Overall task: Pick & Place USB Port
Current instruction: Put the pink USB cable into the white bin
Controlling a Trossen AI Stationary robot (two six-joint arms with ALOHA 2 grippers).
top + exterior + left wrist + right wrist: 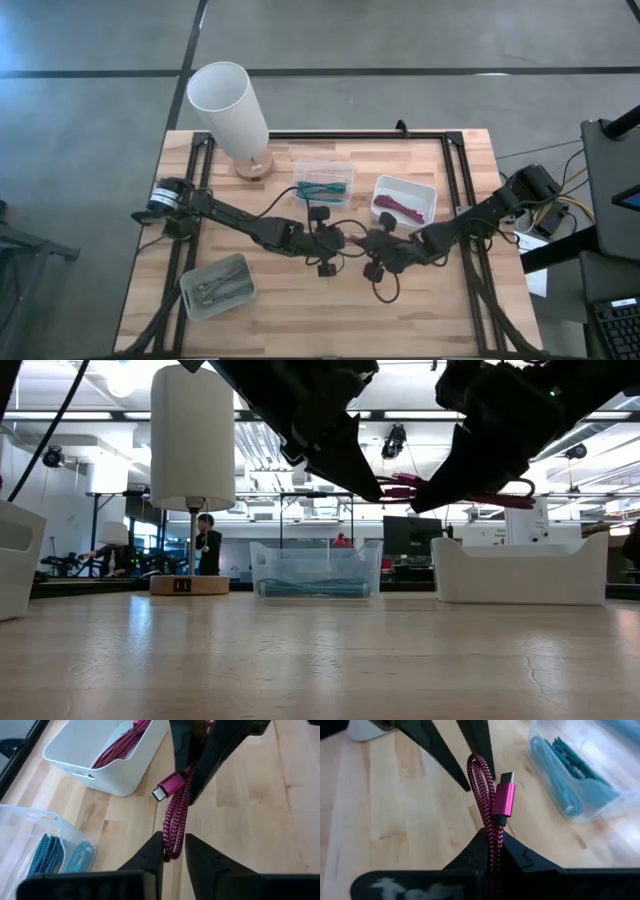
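Overhead, only the right claw clamps the magenta USB cable, the left claw open around its loop.

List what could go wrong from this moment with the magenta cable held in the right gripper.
Only the right gripper pinches the folded magenta braided USB cable in mid-air; catching on the left gripper's open fingers could strain it or yank it free. Its metallic pink plug dangles loose and might snag the white plastic bin rim during placement.

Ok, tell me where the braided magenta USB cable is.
The braided magenta USB cable hangs above mid-table, pinched by the right gripper only, in front of the white bin.
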